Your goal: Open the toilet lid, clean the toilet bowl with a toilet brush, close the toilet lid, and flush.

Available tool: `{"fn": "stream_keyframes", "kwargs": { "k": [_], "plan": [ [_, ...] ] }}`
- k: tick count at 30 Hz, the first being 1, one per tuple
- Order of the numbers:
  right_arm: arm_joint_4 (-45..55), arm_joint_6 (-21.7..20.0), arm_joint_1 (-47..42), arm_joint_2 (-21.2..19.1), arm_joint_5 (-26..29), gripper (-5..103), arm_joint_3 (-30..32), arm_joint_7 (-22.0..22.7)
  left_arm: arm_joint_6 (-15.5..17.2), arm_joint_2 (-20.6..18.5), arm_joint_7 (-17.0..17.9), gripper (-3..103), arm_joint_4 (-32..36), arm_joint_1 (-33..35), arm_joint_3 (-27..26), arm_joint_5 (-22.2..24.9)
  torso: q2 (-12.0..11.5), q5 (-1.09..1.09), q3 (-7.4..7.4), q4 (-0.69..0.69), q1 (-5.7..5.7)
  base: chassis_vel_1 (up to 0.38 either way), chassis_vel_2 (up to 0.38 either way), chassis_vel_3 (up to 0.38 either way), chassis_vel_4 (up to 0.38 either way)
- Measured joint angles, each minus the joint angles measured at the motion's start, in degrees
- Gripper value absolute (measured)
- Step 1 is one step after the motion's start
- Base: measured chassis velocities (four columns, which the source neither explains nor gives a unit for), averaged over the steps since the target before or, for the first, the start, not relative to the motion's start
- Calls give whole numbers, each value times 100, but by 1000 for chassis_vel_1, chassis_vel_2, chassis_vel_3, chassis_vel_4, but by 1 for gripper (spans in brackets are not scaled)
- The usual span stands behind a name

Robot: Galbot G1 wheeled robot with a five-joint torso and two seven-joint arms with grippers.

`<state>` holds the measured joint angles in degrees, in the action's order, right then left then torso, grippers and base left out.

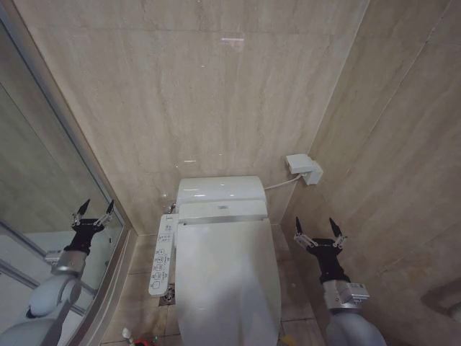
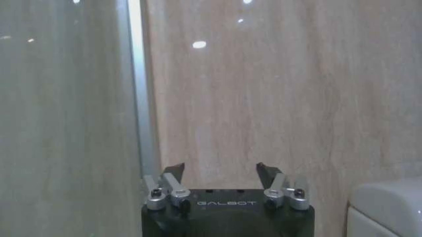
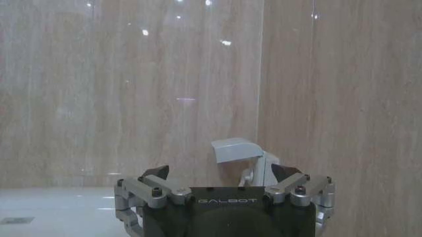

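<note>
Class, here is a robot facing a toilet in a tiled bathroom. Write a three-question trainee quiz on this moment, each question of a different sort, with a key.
1. True or false: the toilet lid is raised.
2. The button panel sits on which side of the toilet, by the robot's own sides? A. left B. right C. behind the tank
3. Fill in: both the left gripper and the right gripper have their fingers ____.

Key: 1. False, it lies shut. 2. A. 3. open, holding nothing.
</note>
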<state>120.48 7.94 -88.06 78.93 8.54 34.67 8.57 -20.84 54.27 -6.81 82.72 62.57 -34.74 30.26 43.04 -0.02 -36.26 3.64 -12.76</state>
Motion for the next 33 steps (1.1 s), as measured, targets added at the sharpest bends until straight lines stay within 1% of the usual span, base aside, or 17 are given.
{"fn": "stream_keyframes", "kwargs": {
  "k": [1,2,7,8,9,11,12,14,15,16,17,20,22,23,25,28,33],
  "plan": [
    [0,0,0,0,0,100,0,0,-74,-41,-68,93,-172,-149,109,0,0,1,0,0,0,0,0,0,0],
    [0,0,1,0,0,100,0,0,-120,-80,-107,68,-333,-305,223,-1,0,1,0,0,0,0,0,0,0],
    [0,0,-1,0,0,100,0,0,-267,-242,-331,68,-980,-947,738,-68,0,3,0,1,0,0,0,0,0],
    [0,0,0,0,0,100,0,0,-332,-271,-442,41,-1183,-1122,908,-121,0,2,0,0,0,0,0,0,0],
    [0,0,0,0,0,100,0,0,-332,-271,-442,41,-1183,-1122,908,-121,0,2,0,0,0,0,0,0,0],
    [0,0,0,0,0,100,0,0,-511,-299,-679,41,-1543,-1425,1202,-210,0,1,0,0,0,0,0,0,0],
    [0,0,0,0,0,100,0,0,-511,-299,-679,41,-1543,-1425,1202,-210,0,1,0,0,0,0,0,0,0],
    [0,0,-1,0,0,100,0,0,-637,-300,-844,41,-1775,-1613,1350,-319,0,2,0,0,0,0,0,0,0],
    [0,0,0,-1,0,100,0,0,-742,-284,-995,41,-2006,-1809,1485,-434,0,2,0,0,0,0,0,0,0],
    [0,0,0,-1,0,100,0,0,-742,-284,-995,41,-2006,-1809,1485,-434,0,2,0,0,0,0,0,0,0],
    [0,0,0,-1,0,100,0,0,-807,-270,-1090,14,-2160,-1937,1575,-485,0,2,0,0,0,0,0,0,0],
    [0,0,0,0,0,100,0,0,-1010,-215,-1369,14,-2733,-2386,1924,-649,0,2,0,0,-1,0,0,0,0],
    [0,0,1,0,0,100,0,0,-1070,-196,-1429,14,-2888,-2507,2031,-697,0,2,0,0,-1,0,0,0,0],
    [0,0,0,0,0,100,0,0,-1113,-177,-1472,0,-3020,-2619,2151,-736,0,2,0,-1,0,0,0,0,0],
    [0,0,0,0,0,100,0,0,-1145,-153,-1513,0,-3132,-2742,2298,-765,0,2,0,0,-1,0,0,0,0],
    [0,0,0,0,0,100,0,0,-1222,-25,-1623,0,-3356,-3020,2672,-842,0,2,0,0,0,0,0,0,0],
    [0,0,0,0,0,100,0,0,-1252,172,-1643,0,-3487,-3197,2967,-940,0,2,0,1,0,0,0,0,0]
  ]
}}
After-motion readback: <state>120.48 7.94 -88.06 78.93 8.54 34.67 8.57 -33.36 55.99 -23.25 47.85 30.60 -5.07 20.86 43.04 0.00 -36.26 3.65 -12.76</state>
